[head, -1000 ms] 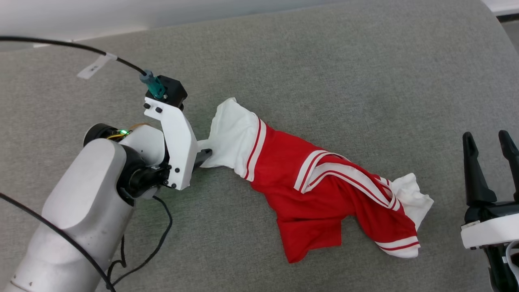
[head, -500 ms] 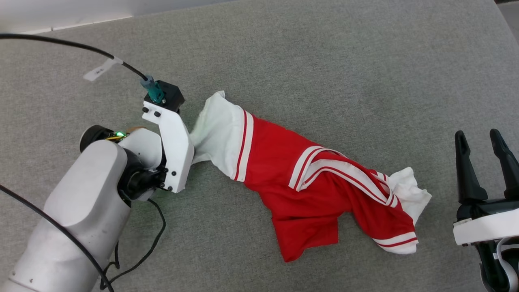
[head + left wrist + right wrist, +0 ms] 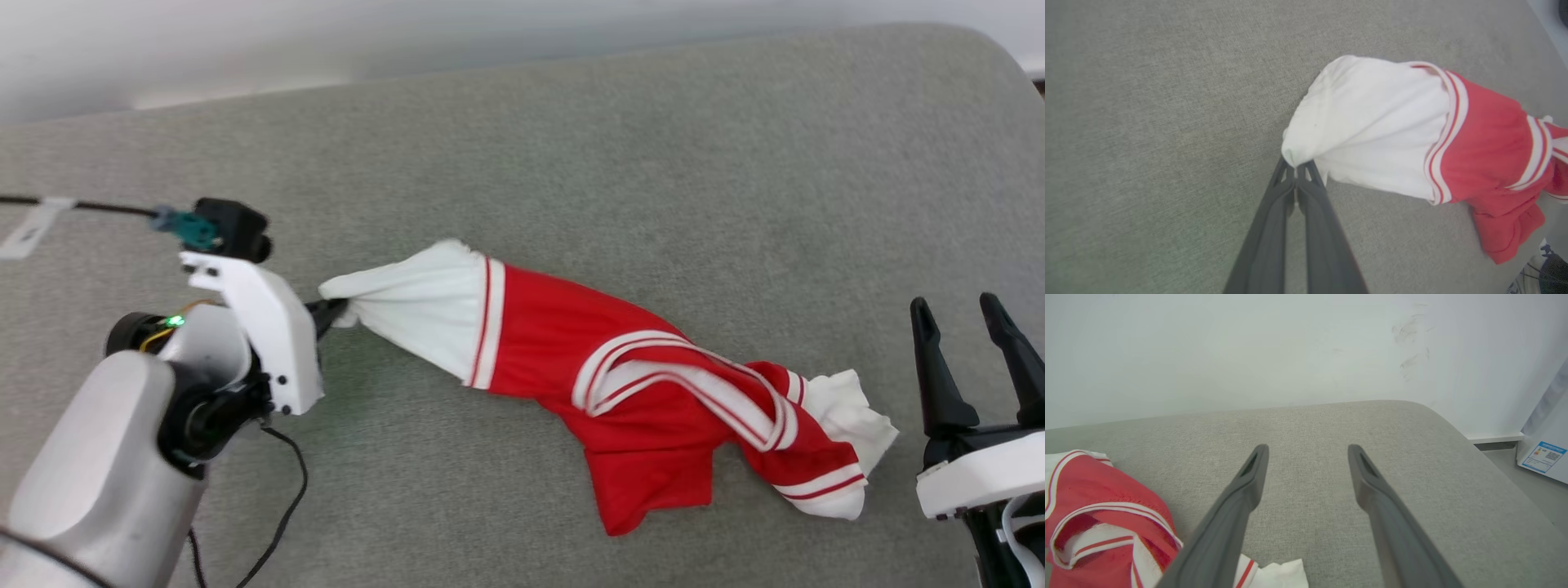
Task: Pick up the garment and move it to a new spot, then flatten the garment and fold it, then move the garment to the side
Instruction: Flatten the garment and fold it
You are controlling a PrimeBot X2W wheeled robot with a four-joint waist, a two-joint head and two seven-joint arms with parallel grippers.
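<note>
A grey fabric cushion (image 3: 653, 163) with a rounded far right corner carries everything, and a pale wall (image 3: 1208, 343) rises behind it. In the right wrist view a white box (image 3: 1545, 455) with a blue-and-white label stands on the floor past that corner. A black cable (image 3: 282, 506) loops over the cushion beside the left forearm. A tagged cable (image 3: 28, 224) runs from the teal plug on the left wrist mount toward the left edge of the head view.

The garment (image 3: 637, 384) lies on the cushion as a rumpled band, stretched from centre-left down toward the lower right of the head view. A white sleeve drawn to a point forms its left end. The red body bunches in the middle under crossing striped trim, and a second white sleeve sits crumpled at the right end.

The left gripper (image 3: 1295, 167) has its fingers pressed together on the tip of the white sleeve. In the left wrist view the cloth fans away from that pinch, up and to the right.

The right gripper (image 3: 955, 300) sits at the lower right with its fingers spread apart and nothing between the tips. In the head view, a strip of bare cushion separates it from the garment's crumpled right end. In the right wrist view the garment lies at the lower left, and a white fold reaches in low between the fingers.
</note>
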